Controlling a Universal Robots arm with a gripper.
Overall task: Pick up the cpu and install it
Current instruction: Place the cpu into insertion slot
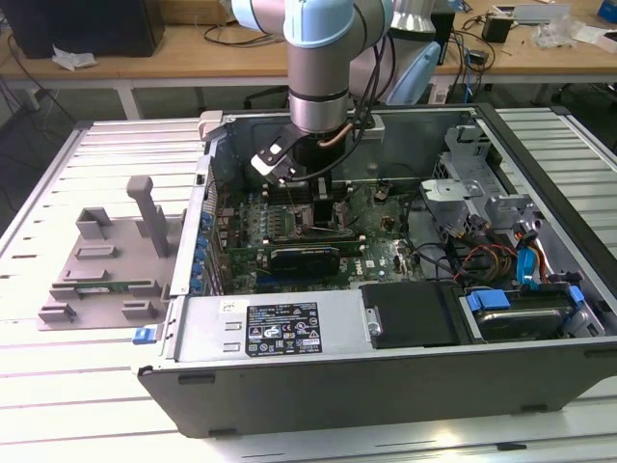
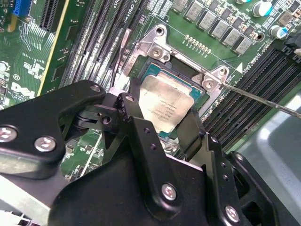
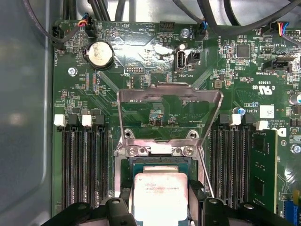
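Exterior view: reaches straight down into the open computer case (image 1: pixel 386 395), wrist above the motherboard (image 1: pixel 381 256). Second wrist view: clamps the gripper (image 2: pixel 160 110) on the cpu (image 2: pixel 164 100), over the socket (image 2: pixel 162 70). First wrist view: holds it flat, silvery top upward, beside the raised load plate (image 3: pixel 169 90).

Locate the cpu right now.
In both wrist views the cpu sits at the open socket on the motherboard, at the gripper, between rows of memory slots.
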